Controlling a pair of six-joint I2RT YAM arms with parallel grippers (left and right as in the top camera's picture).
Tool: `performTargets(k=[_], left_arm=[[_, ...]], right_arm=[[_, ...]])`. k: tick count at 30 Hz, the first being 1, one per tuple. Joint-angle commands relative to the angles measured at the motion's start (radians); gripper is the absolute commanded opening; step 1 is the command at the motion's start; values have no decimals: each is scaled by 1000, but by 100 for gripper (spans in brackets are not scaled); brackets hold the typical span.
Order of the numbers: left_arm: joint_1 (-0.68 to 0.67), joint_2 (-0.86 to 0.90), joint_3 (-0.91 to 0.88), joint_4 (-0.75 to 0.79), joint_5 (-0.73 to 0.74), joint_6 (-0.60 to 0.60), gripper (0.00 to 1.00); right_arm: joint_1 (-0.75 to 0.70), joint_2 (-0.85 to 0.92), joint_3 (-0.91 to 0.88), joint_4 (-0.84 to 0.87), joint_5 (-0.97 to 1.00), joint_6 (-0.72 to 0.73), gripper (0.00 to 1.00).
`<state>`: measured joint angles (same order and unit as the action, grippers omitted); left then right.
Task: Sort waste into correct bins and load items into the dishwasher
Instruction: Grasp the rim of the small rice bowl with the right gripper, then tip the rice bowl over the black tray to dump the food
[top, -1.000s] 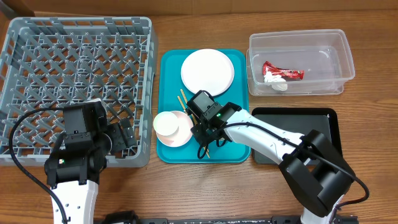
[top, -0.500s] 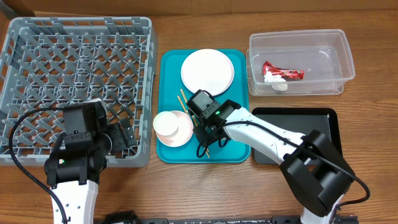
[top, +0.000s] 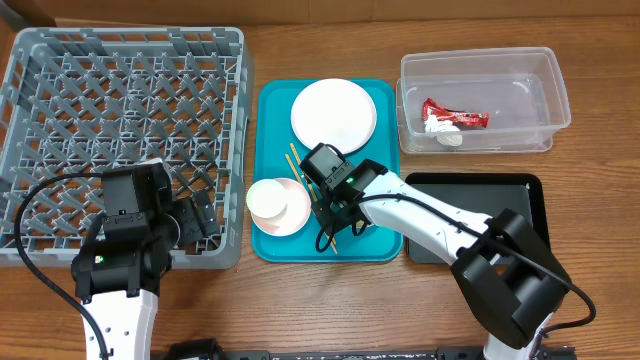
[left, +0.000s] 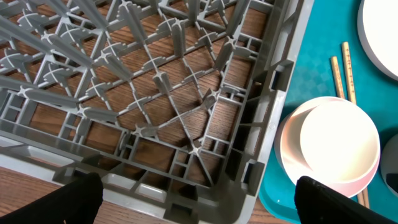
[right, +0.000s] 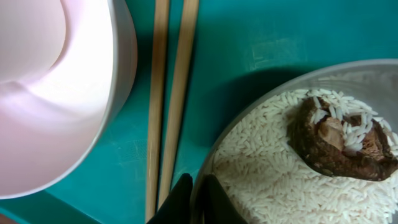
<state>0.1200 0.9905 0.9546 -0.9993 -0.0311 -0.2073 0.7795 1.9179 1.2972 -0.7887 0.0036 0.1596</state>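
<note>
Centre frame: pinching right gripper (right: 194, 198) shut on rim of round grey-green bowl (right: 216, 148). Lower left: holding left gripper (left: 199, 198) wide open over grey plastic dish rack (left: 273, 93).

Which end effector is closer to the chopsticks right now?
Right. The right end effector pinches the rim of the grey-green bowl beside the chopsticks; the left end effector hangs open over the dish rack, farther off.

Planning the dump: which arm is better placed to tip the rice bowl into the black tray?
Right, likely. The right hand pinches the bowl by its rim, with the black tray on that side; the left hand hangs open over the dish rack.
</note>
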Motion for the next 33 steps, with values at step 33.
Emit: performTargets(k=[33], left_arm=[[5, -3, 23, 10, -2, -2, 100]], right_arm=[[-480, -319, 101, -296, -395, 258, 4]])
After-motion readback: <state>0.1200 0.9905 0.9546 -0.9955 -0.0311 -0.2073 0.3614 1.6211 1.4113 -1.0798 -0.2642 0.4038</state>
